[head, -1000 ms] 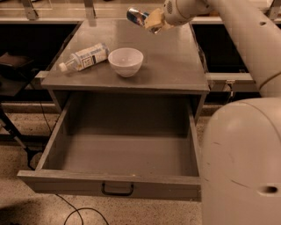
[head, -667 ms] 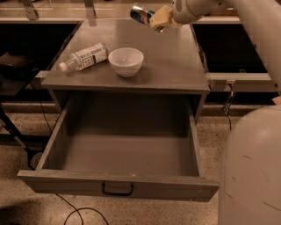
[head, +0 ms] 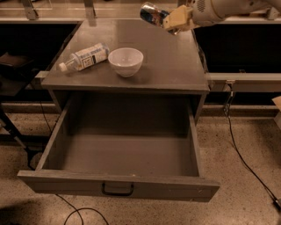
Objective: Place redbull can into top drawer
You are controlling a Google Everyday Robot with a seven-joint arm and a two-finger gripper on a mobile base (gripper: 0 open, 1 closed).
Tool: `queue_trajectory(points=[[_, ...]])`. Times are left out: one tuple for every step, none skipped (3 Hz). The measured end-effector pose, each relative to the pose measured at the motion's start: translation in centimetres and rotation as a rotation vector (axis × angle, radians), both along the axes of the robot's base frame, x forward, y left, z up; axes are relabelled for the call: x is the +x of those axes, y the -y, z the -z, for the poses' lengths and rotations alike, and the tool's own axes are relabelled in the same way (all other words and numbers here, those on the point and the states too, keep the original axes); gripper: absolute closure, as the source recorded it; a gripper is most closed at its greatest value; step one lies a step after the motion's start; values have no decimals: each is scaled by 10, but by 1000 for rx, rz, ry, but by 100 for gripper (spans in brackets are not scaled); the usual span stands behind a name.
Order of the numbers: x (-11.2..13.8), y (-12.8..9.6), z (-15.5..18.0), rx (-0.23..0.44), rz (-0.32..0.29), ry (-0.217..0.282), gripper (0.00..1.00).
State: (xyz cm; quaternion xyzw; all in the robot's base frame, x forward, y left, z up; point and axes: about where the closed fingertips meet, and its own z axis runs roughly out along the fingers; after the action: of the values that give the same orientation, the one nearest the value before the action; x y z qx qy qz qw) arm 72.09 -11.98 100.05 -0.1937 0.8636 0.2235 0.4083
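The drawer (head: 66, 182) stood pulled fully out at the near side, wide and deep, its floor bare, a dark handle (head: 117, 189) at the middle of its front panel. Judged from that, the step in hand was the carry: the load had to come from the far right, over the surface (head: 171, 61), then down into the open box. The good path would likely run along the bare right part of the surface and past its near edge before any descent began, so that nothing struck the edge. The drawer's open middle gave the safest landing, away from the walls.

The bowl (head: 125, 61) sat left of centre on the surface and the bottle (head: 84, 57) lay on its side just beside it, farther left. Both were well clear of that path.

The gripper (head: 169, 19) hung above the far right corner of the surface, its tan fingers (head: 179, 17) clenched around the can (head: 151, 13). A low release seemed wise, since a round can might roll.

The can was slim, blue and silver, tilted with a shiny end turned toward the left, held in the air and touching nothing but the fingers.
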Motion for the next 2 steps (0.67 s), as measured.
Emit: queue_trajectory(points=[[-42,20,2,-4,-1,-22,100],[-34,13,1,-12,-8,-21,100]])
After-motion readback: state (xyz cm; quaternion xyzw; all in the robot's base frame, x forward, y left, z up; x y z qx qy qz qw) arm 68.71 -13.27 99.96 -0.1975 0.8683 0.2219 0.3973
